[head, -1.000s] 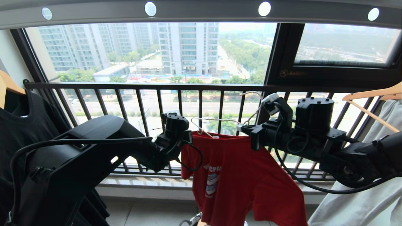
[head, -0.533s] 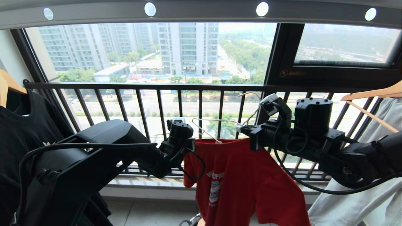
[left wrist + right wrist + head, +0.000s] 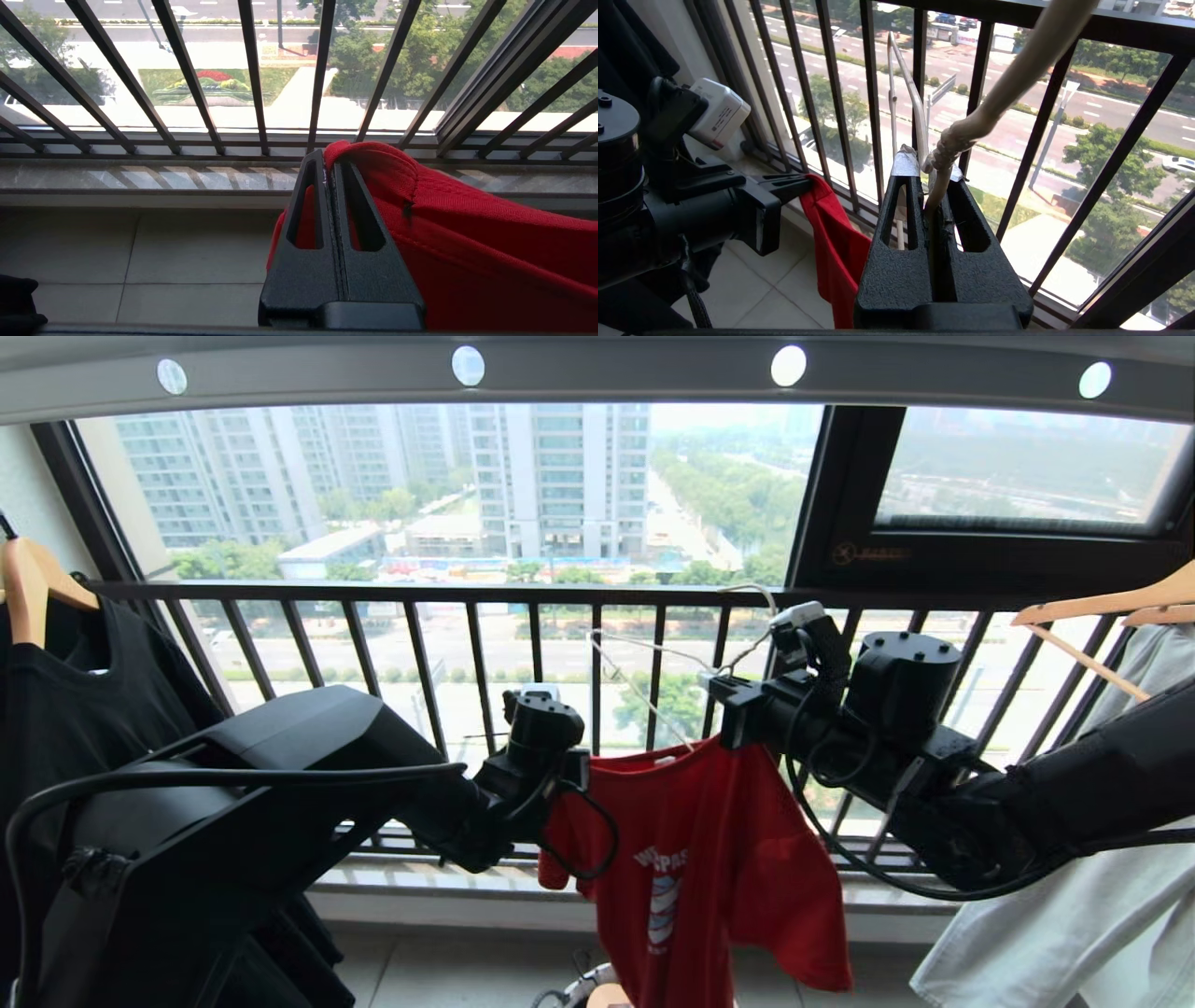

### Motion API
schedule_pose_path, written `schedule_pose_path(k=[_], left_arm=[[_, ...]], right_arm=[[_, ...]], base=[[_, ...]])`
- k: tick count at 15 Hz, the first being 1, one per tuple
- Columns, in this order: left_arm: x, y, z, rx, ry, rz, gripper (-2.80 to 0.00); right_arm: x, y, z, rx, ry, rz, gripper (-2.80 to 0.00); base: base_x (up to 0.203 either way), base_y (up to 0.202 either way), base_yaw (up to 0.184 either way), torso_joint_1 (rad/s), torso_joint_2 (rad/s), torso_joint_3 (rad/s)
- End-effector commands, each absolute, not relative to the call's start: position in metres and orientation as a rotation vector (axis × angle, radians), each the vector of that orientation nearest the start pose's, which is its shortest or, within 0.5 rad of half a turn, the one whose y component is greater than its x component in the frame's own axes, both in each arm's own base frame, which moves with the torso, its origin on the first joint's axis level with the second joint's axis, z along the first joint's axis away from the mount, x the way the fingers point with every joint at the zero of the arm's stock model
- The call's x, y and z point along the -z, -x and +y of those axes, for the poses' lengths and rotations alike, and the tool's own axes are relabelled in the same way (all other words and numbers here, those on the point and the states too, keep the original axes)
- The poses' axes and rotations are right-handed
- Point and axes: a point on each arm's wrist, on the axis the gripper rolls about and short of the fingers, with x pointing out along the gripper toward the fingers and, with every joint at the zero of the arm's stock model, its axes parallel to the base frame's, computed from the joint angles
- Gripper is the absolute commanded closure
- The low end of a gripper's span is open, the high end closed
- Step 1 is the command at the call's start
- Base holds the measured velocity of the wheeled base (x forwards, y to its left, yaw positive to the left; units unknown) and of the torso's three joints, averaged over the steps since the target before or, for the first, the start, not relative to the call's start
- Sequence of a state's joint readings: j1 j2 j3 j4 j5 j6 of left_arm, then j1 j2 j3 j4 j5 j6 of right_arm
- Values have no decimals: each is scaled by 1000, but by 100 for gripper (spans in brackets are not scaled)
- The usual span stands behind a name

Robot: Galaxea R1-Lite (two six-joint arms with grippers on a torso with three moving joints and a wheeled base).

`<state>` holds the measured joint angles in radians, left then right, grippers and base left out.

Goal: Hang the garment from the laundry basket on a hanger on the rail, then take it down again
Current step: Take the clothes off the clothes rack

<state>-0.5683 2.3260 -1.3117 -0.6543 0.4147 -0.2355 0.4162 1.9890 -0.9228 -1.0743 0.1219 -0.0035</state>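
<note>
Tilted steeper, hanger point(image 3: 653, 658) — right gripper point(image 3: 724, 695) raised, garment point(image 3: 700, 859) bunched.

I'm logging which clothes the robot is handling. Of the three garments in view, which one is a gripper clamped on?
The red T-shirt in the middle, pinched by the left gripper. The black T-shirt and the white garment hang untouched on wooden hangers.

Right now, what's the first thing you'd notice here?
The bright red T-shirt dangling in the middle, in front of the dark window bars. The left hand pinches its shoulder, and the right hand is shut on the neck of a thin white wire hanger above it. Behind the bars, tall towers stand far outside.
</note>
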Motion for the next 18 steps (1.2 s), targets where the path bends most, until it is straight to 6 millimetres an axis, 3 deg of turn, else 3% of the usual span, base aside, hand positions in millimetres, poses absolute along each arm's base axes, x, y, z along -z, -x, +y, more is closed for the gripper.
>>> schedule_pose_path(k=[1,6,11,16,18], left_arm=[[-78,-385,-243,126,70,322,0],[-97,-361,-259,180,125,305,0],[-105,-352,-260,195,129,299,0],[-89,-354,-263,193,99,330,0],[-85,-342,-269,222,67,350,0]], right_arm=[[-154,-349,159,-522,-39,-4,0],[-166,-346,174,-471,-133,-28,0],[-182,-342,175,-446,-154,-77,0],[-188,-342,174,-427,-157,-95,0],[-201,-341,169,-416,-167,-133,0]], base=[[0,0,0,0,0,0],[0,0,0,0,0,0],[0,0,0,0,0,0],[0,0,0,0,0,0],[0,0,0,0,0,0]])
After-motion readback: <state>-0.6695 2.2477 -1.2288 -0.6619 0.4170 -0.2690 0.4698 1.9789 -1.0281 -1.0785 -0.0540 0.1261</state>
